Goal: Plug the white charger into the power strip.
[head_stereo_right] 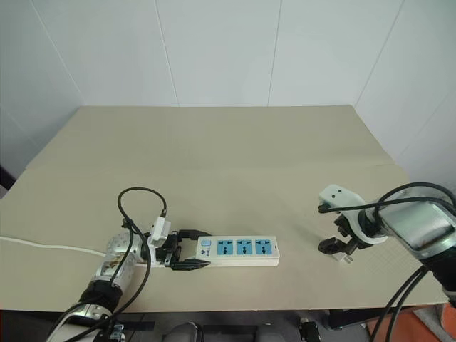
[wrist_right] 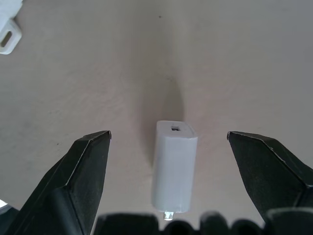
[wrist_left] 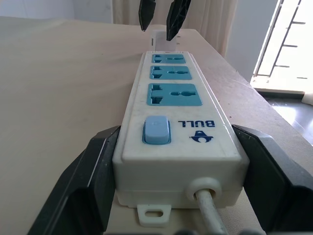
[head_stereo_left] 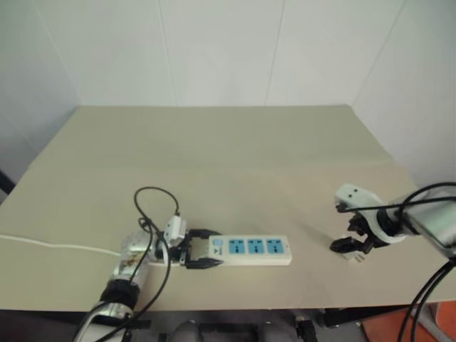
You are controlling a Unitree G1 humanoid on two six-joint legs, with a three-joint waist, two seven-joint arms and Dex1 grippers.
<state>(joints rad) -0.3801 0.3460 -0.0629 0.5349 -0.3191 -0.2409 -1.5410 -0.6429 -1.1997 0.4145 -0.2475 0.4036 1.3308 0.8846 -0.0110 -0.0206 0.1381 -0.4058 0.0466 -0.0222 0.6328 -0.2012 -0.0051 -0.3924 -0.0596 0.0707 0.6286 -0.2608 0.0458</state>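
The strip [head_stereo_left: 246, 251] lies along the near edge of the bench [head_stereo_left: 235, 164], three blue sockets facing up, switch end to the left. The left gripper [head_stereo_left: 201, 251] is clasped around that switch end, one finger on each long side, pinning it flat; its cord [head_stereo_left: 50, 246] trails off left. The charger [wrist_right: 173, 166] lies on its side on the bench well to the right of the strip, prongs toward the wrist, with the right gripper [wrist_right: 168, 171] poised over it, spread wide and empty, a finger on either side and neither touching.

The step in hand looks to be the pick-up. To do it well, the right gripper should settle straight down so the charger stays centred between the fingers, then close squarely on its two flat sides, low enough to hold firmly but leaving the prongs clear. A skewed pinch could twist the cube and leave the prongs misaligned with the socket slots. The left gripper should hold its grasp so the strip cannot slide during insertion
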